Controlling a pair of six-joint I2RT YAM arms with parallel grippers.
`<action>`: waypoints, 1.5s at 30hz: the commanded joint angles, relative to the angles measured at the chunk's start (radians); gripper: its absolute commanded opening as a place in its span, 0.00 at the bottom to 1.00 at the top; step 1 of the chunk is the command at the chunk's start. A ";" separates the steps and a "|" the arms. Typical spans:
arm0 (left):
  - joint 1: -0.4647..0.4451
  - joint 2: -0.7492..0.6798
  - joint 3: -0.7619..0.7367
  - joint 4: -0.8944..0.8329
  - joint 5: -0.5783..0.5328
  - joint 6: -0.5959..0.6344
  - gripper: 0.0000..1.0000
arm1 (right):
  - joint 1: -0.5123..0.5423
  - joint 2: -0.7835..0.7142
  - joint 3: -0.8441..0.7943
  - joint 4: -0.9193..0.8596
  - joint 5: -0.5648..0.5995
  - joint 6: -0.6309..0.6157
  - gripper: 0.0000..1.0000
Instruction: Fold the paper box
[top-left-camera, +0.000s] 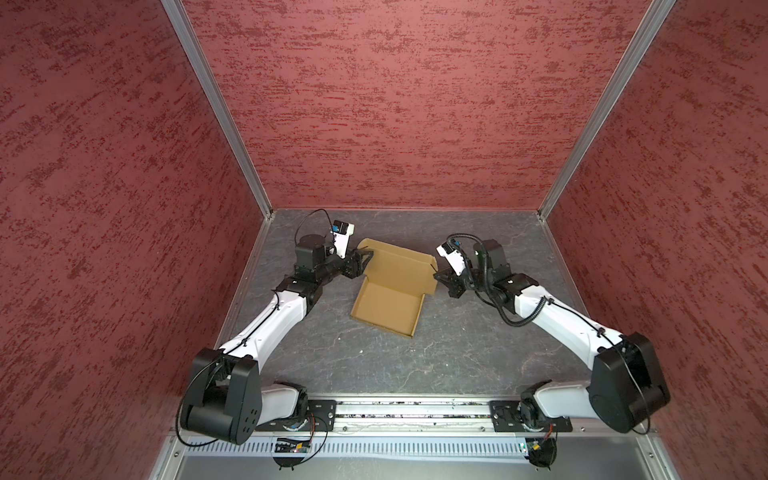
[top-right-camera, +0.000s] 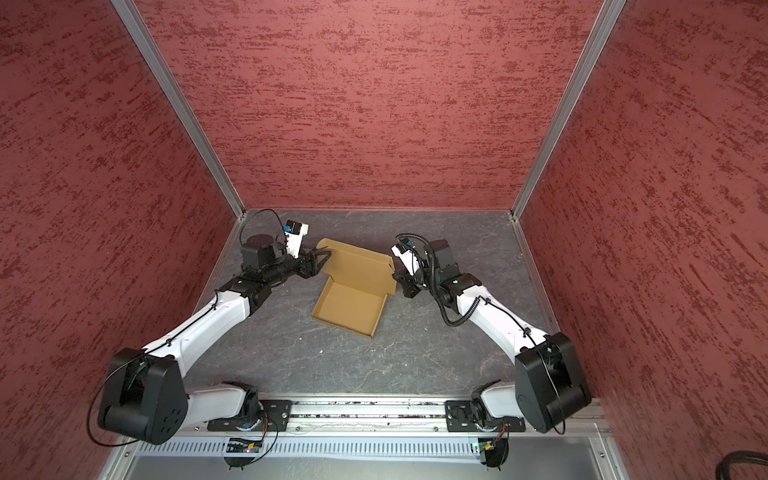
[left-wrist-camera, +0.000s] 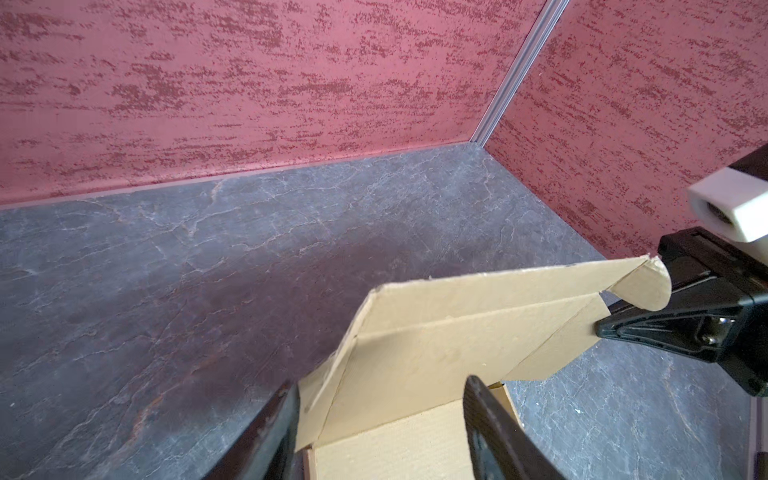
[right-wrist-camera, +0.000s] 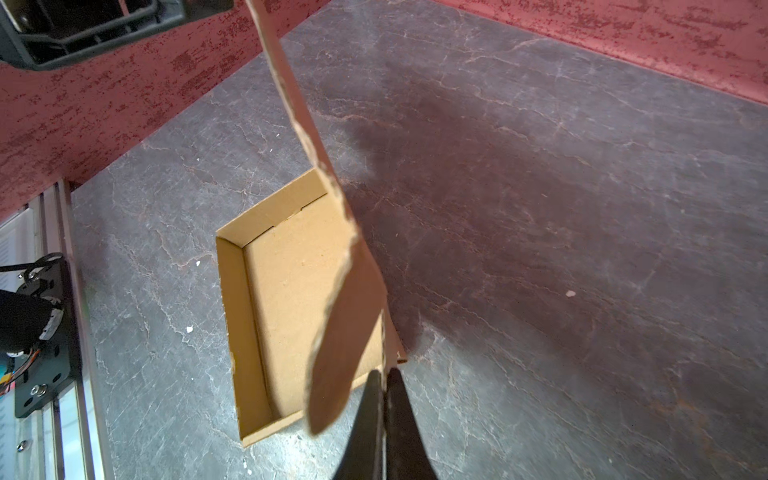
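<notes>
Box: Your plain tan-brown corrugated cardboard paper box (top-left-camera: 390, 291) (top-right-camera: 351, 293) lies on the grey stone-pattern tabletop (top-left-camera: 457, 353). It is about mid-table, toward the far side, and turned at an angle to the table edges.
Tray: The near half stands as a shallow rectangular tray (top-left-camera: 386, 309) (right-wrist-camera: 291, 291) with its low walls up and its floor flat on the table.
Lid: The far half is a lid panel (top-left-camera: 399, 262) (left-wrist-camera: 436, 332), lifted off the table and leaning up from the tray's far side. Its outer strip is bent along a crease, and a rounded ear flap (left-wrist-camera: 644, 286) (right-wrist-camera: 345, 332) sticks out at its right end.
Left gripper: You have the left gripper (top-left-camera: 368, 254) (top-right-camera: 326, 255) (left-wrist-camera: 380, 384) at the lid's left far corner. Its 2 black fingers (left-wrist-camera: 490, 424) are spread apart with the lid's left end between them, not pinched.
Right gripper: Your right gripper (top-left-camera: 436, 276) (top-right-camera: 395, 275) (right-wrist-camera: 384, 374) (left-wrist-camera: 600, 328) is clamped on the lid's right edge, just beside the ear flap. Its fingers are pressed together with the cardboard between them.
Arms: 2 white-and-black arms reach in from the rail at the near edge, 1 on each side of the box.
Surroundings: Red textured walls (top-left-camera: 374, 104) close in 3 sides of the table.
</notes>
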 joint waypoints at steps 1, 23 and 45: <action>0.005 0.042 0.022 -0.055 0.035 0.042 0.63 | 0.005 0.025 0.056 -0.050 -0.034 -0.061 0.02; 0.107 0.113 -0.001 -0.019 0.135 0.033 0.56 | 0.010 0.053 0.075 -0.072 -0.036 -0.063 0.02; 0.079 0.214 0.031 -0.025 0.171 0.017 0.41 | 0.010 0.039 0.060 -0.045 -0.005 -0.045 0.02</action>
